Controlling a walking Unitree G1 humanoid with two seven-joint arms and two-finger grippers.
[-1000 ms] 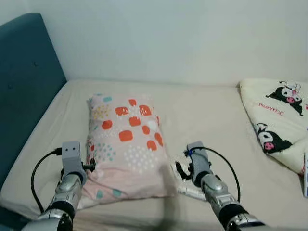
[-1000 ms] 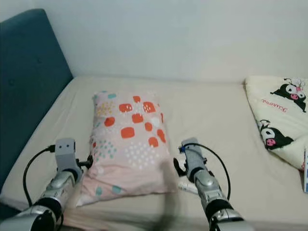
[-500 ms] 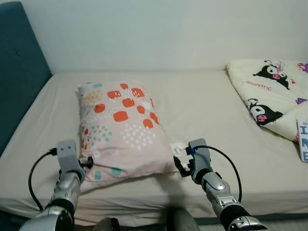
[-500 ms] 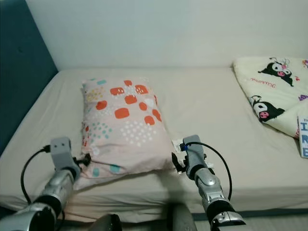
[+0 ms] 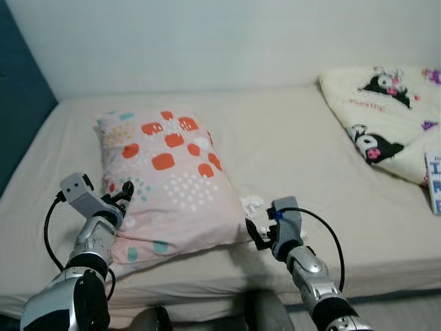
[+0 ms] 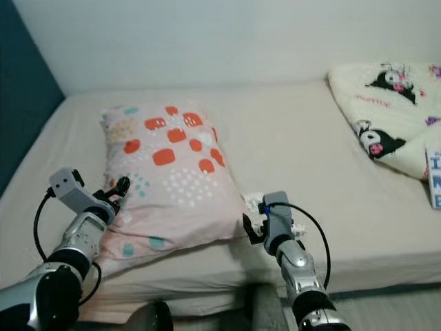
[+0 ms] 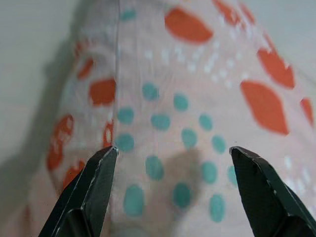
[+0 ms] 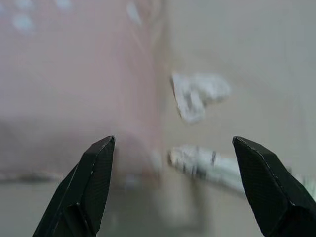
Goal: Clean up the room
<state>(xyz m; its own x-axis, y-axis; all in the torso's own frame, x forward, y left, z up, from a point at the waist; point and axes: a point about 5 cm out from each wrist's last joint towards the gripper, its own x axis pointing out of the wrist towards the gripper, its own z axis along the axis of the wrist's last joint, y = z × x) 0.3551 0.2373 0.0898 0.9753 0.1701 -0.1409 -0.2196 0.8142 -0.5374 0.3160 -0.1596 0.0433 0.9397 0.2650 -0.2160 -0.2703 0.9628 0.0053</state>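
On the bed [image 5: 289, 145] the left claw [image 5: 124, 190] hovers wide open and empty over the pillow [image 5: 165, 172], while the right claw [image 5: 252, 233], also spread and empty, sits by what may be crumpled paper [image 8: 197, 94] beside the pillow's corner.

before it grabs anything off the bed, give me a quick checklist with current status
1. Left gripper open: ok, fingers spread above the pillow.
2. Right gripper open: ok, nothing held.
3. Target ahead of right gripper: ok, crumpled white paper lies on the mattress beside the pillow.
4. Second white scrap nearer the fingers: cannot tell what it is, blurred.
5. Blanket away from both arms: ok.
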